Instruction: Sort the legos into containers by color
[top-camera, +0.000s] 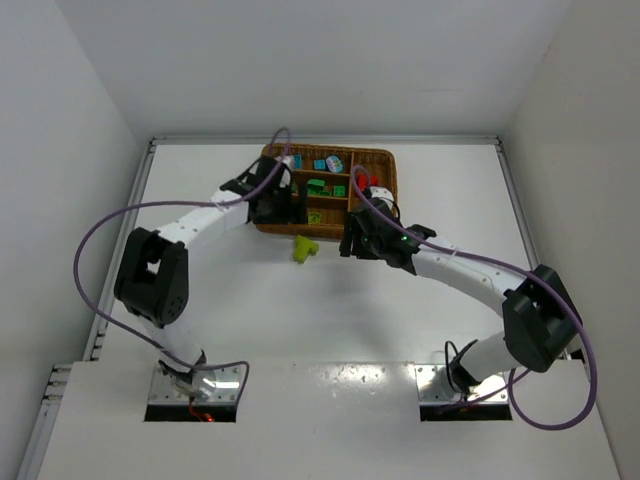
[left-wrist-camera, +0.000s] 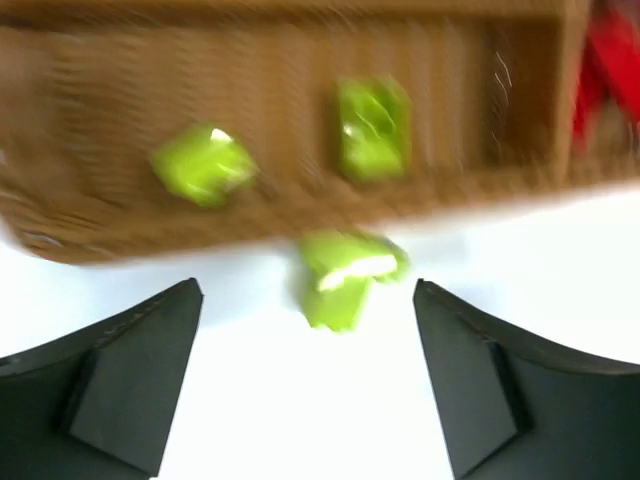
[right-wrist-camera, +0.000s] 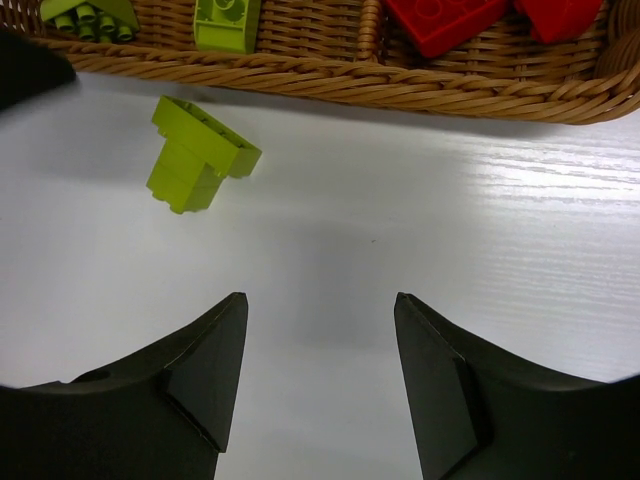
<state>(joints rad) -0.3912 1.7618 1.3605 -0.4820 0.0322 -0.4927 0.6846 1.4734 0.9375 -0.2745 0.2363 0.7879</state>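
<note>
Left gripper (left-wrist-camera: 305, 290): black fingers (left-wrist-camera: 130, 380) spread wide, released, nothing between them. The left wrist view is motion-blurred. A loose lime brick (left-wrist-camera: 345, 275) lies on the table just past the fingertips, at 12 o'clock from them. The near rim of the wicker tray (left-wrist-camera: 60, 235) runs right behind it.

Right gripper (right-wrist-camera: 319, 300): fingers (right-wrist-camera: 205, 380) apart and empty, over bare white table (right-wrist-camera: 420, 230). From these fingertips the same lime brick (right-wrist-camera: 198, 155) sits at 11 o'clock. It is a stacked piece, tipped on its side, just beside the tray rim (right-wrist-camera: 330, 82) with a strip of table between.

From overhead, the loose brick (top-camera: 304, 247) has the left gripper (top-camera: 283, 205) at 11 o'clock and the right gripper (top-camera: 358, 238) at 3 o'clock. The tray (top-camera: 385, 155) is at 12 o'clock, near the table's far edge. Open table (top-camera: 250, 300) runs wide from 5 to 8 o'clock of the brick. White walls (top-camera: 60, 120) close in the sides and the back.

Counts:
- Lime: 1 brick on the table, plus 2 lime bricks (right-wrist-camera: 228, 20) in the tray's nearest long slot.
- Red: 2 red bricks (right-wrist-camera: 445, 18) in the crosswise slot, at 3 o'clock of the tray.
- Green: at least 3 green bricks (top-camera: 316, 185) in the middle slot.
- Blue: about 3 blue pieces (top-camera: 320, 165) in the far slot, too small to count surely.
- Tray: 1.
- Arms: 2.
</note>
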